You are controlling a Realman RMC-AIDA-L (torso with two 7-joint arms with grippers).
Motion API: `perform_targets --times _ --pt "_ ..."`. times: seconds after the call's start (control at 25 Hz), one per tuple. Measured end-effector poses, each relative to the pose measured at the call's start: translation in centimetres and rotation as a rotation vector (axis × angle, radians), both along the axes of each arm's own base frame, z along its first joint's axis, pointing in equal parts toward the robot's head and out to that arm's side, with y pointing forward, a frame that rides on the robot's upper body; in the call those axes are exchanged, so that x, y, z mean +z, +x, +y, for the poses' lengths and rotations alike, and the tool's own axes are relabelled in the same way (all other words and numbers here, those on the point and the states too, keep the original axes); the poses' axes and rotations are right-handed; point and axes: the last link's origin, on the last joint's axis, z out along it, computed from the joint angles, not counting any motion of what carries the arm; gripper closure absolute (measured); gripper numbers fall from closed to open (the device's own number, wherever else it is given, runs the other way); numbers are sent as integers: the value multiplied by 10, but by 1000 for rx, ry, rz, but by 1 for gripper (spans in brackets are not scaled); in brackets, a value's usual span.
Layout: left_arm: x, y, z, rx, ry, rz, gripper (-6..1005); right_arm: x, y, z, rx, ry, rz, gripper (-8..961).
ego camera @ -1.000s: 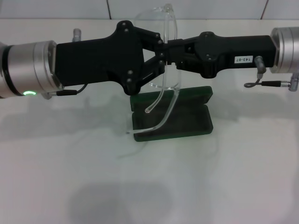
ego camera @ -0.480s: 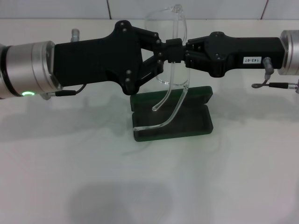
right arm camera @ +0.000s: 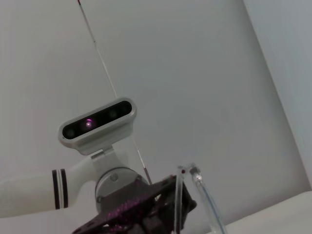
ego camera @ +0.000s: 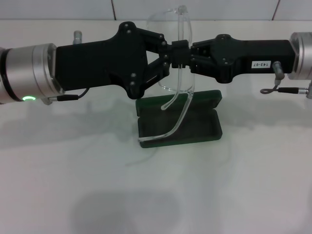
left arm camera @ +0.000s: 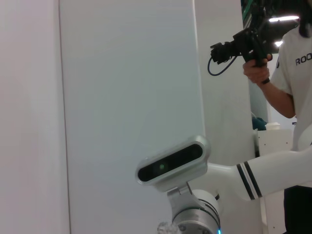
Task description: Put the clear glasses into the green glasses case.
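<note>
The clear glasses hang in the air between my two grippers, lens edge up and thin arms trailing down over the green glasses case. The case lies open and flat on the white table, dark lining up. My left gripper comes in from the left and my right gripper from the right. Their fingertips meet at the frame, and both look shut on it. In the right wrist view a strip of the clear glasses shows beside the left gripper's black fingers.
The white table spreads around the case, with a tiled wall behind. A person holding a camera stands in the background of the left wrist view. The wrist cameras of the opposite arms show as grey bars.
The right gripper and the glasses shifted right, then slightly back left. The left gripper stayed in place. The glasses' arms now hang over the case's left half.
</note>
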Motion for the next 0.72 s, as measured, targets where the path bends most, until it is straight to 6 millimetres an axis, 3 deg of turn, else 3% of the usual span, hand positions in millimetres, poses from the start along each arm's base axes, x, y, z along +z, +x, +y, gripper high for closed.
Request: perform_targets --times 0.72 --pt "-1 -1 0 1 8 -5 949 -2 -4 -4 26 -31 10 850"
